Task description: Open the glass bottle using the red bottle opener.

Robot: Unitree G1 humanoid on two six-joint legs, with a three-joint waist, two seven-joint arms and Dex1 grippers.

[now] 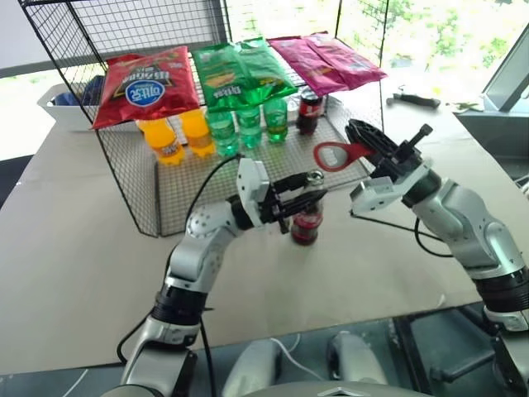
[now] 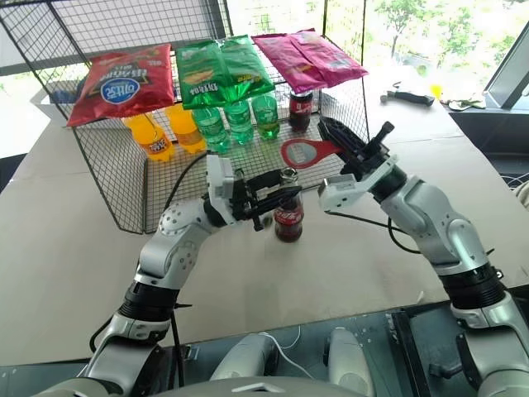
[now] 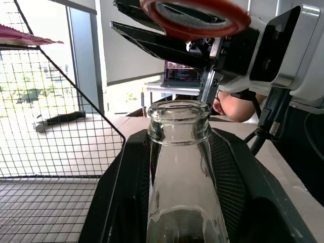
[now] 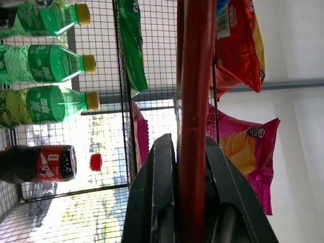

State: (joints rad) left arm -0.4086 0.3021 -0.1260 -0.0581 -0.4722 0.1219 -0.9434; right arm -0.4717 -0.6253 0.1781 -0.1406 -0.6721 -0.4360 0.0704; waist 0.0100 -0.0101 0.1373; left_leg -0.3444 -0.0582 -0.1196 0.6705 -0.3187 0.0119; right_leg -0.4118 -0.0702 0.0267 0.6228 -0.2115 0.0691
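Both grippers clamp: left gripper (image 1: 299, 197) on slippery, fragile glass bottle (image 1: 307, 217) neck; right gripper (image 1: 369, 145) pinching stiff red bottle opener (image 1: 340, 155) above.

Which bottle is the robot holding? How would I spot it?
Find the wire rack on the table. In front of it, the left pincer grips the neck of the glass bottle. It stands alone, small, dark cola inside, red label, open-mouthed, unlike the capped plastic bottles inside the rack.

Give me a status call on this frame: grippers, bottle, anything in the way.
Left gripper clamps the glass bottle at the neck, mouth uncapped. Right gripper shut on the red bottle opener, raised beside the mouth. Nothing between them.
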